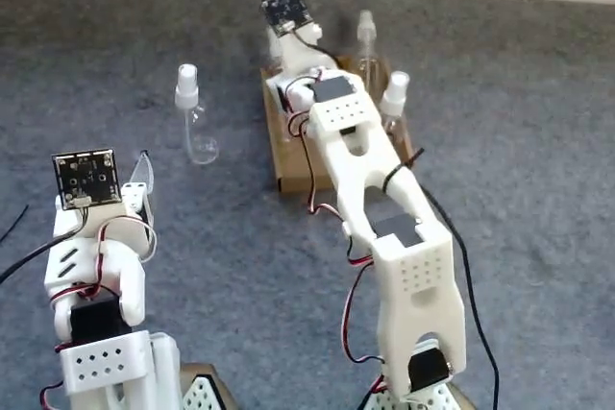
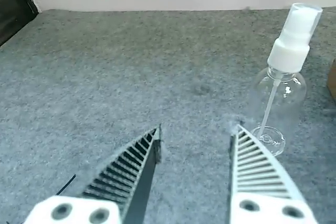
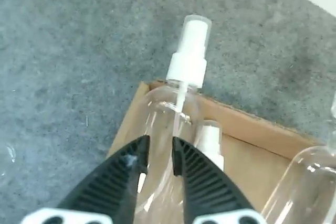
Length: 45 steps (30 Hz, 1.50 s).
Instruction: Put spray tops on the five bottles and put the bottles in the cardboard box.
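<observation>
A clear bottle with a white spray top [image 1: 192, 117] stands on the grey carpet to the left of the cardboard box [image 1: 288, 156]. My left gripper [image 2: 194, 132] is open and empty just short of this bottle [image 2: 278, 98]. My right gripper [image 3: 161, 142] hangs over the box [image 3: 252, 124], its black fingers parted by only a narrow gap. Right beneath them is a capped bottle [image 3: 181, 103], wider than the gap and not held. Two more capped bottles [image 1: 366, 45] [image 1: 394, 98] stand in the box along its right side.
The right arm [image 1: 375, 189] stretches across the box and hides most of its inside. A black cable [image 1: 461, 266] trails along the carpet to its right. Open carpet lies left of the standing bottle.
</observation>
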Each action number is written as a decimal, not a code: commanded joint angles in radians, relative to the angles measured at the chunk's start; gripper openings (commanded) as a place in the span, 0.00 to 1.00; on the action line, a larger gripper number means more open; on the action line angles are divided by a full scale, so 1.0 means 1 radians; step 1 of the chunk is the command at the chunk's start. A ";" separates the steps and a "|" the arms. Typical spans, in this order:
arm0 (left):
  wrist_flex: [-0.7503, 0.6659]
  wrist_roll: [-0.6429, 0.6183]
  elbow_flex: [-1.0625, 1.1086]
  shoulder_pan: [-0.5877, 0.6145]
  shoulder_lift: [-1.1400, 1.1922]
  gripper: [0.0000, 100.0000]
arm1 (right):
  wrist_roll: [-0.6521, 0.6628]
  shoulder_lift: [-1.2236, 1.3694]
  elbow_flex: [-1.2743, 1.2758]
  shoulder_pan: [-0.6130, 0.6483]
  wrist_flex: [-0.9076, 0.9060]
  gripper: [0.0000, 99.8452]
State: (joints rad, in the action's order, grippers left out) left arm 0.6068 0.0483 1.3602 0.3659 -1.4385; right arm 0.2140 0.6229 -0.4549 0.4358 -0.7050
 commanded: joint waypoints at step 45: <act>-0.023 -0.008 -0.030 -0.022 -0.008 0.19 | -0.123 0.101 -0.816 -0.067 -0.481 0.01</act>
State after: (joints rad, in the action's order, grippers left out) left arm 0.6068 0.0483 1.3602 0.3659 -1.4385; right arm 0.1020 0.7319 -0.9889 0.3959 -0.9490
